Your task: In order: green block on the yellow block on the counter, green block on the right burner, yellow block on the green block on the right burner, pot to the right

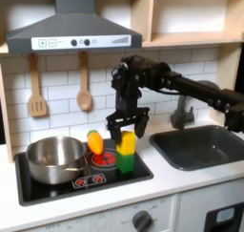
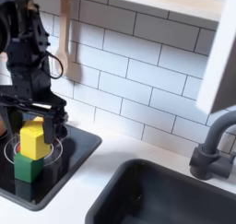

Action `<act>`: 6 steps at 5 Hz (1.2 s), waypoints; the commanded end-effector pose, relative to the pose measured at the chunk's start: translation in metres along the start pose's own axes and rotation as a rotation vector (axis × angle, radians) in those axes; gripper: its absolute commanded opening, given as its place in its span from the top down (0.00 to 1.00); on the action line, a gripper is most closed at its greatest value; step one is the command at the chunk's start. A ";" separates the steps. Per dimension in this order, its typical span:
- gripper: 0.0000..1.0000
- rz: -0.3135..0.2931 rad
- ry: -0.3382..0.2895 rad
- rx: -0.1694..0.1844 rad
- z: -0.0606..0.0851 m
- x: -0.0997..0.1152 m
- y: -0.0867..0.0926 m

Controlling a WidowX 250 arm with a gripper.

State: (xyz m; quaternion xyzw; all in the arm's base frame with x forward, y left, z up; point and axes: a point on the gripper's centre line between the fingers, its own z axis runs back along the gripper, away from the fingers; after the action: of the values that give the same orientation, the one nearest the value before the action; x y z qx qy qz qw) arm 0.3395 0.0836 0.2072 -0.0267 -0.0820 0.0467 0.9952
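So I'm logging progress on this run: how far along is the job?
Stacking looks done: the yellow block sits on the green block on the right burner. In hand: the pincer hangs open around the yellow block, apparently just released. Left: the pot sits on the other burner, at the first exterior view's left, not yet slid right.
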 end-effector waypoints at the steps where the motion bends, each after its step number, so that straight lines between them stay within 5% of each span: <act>1: 0.00 0.029 -0.018 -0.019 0.011 0.005 -0.001; 4: 0.00 0.059 -0.033 -0.034 0.029 0.010 0.003; 6: 0.00 0.102 -0.046 -0.015 0.022 0.013 0.012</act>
State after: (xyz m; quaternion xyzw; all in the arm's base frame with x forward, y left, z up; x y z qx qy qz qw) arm 0.3495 0.0969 0.2367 -0.0391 -0.1165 0.0956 0.9878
